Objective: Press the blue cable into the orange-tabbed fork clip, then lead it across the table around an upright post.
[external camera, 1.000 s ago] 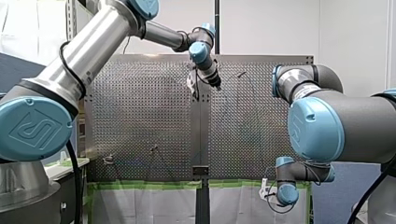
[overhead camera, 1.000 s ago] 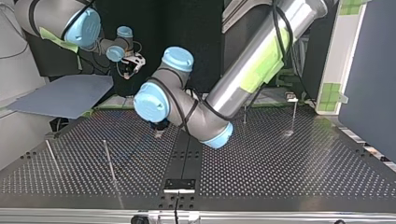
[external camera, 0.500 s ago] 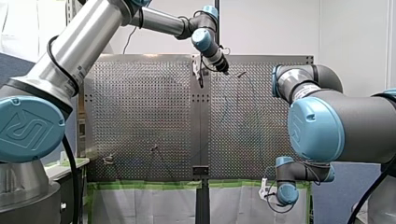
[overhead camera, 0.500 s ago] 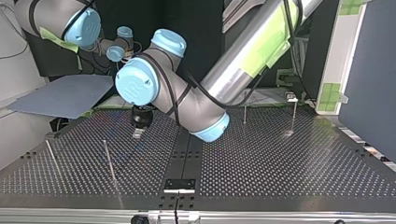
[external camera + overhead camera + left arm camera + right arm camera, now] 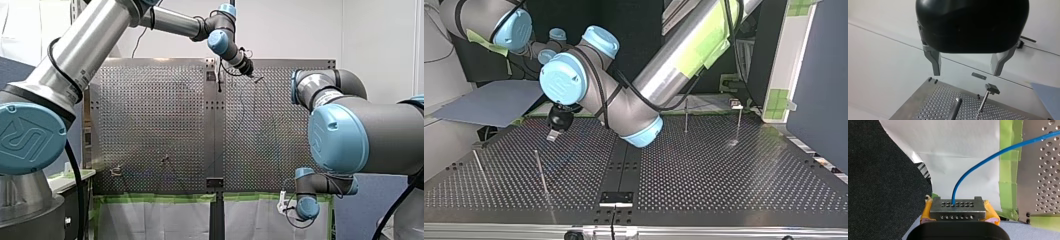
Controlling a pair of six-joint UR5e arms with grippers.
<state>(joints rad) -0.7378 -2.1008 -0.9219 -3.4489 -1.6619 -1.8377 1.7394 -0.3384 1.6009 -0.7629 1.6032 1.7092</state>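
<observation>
**Right wrist view: blue cable pinched, left pincer wide**

My right gripper (image 5: 958,208) is closed on the blue cable (image 5: 954,196), which comes out between my yellow pads (image 5: 926,211). The cable is thin, smooth and bright blue. It rises from the gripper toward twelve o'clock, then sweeps toward two o'clock over the green tape (image 5: 1008,177) onto the perforated table (image 5: 1045,170). In the left wrist view my left gripper (image 5: 966,73) is spread wide and holds nothing, with two upright posts ahead of it: a T-headed post (image 5: 991,88) and a round-topped post (image 5: 957,101).

blue cable (image 5: 955,192), perforated silver table (image 5: 1045,170)
</observation>
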